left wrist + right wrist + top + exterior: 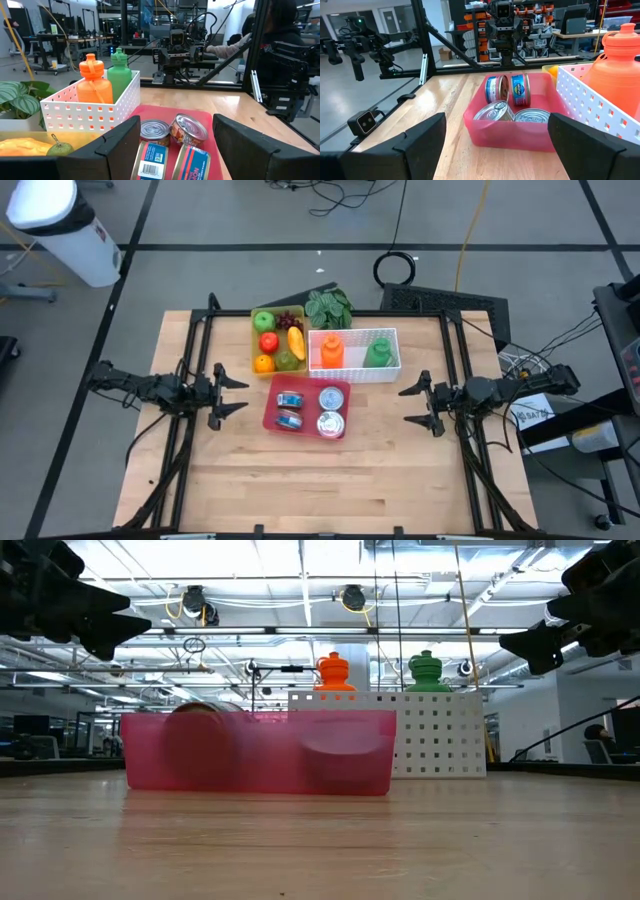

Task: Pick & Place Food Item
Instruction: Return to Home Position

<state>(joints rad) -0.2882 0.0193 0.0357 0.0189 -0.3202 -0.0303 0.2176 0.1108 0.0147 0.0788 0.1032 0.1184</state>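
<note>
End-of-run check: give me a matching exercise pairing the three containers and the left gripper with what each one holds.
Things:
1. pink bin
2. white perforated basket
3. yellow bin
4. left gripper

Holds:
A. orange bottle and green bottle
B. nothing, open, left of the pink bin
C. four tuna cans
D. fruit

Pairs: 1-C, 2-A, 3-D, 4-B.

The right gripper is also open and empty, to the right of the pink bin.

The pink bin sits on my counter, can shapes dim through its wall. Behind it stands a white perforated basket with an orange bottle top and a green bottle top showing above. My left pincer and right pincer hang high, fingers spread.
</note>
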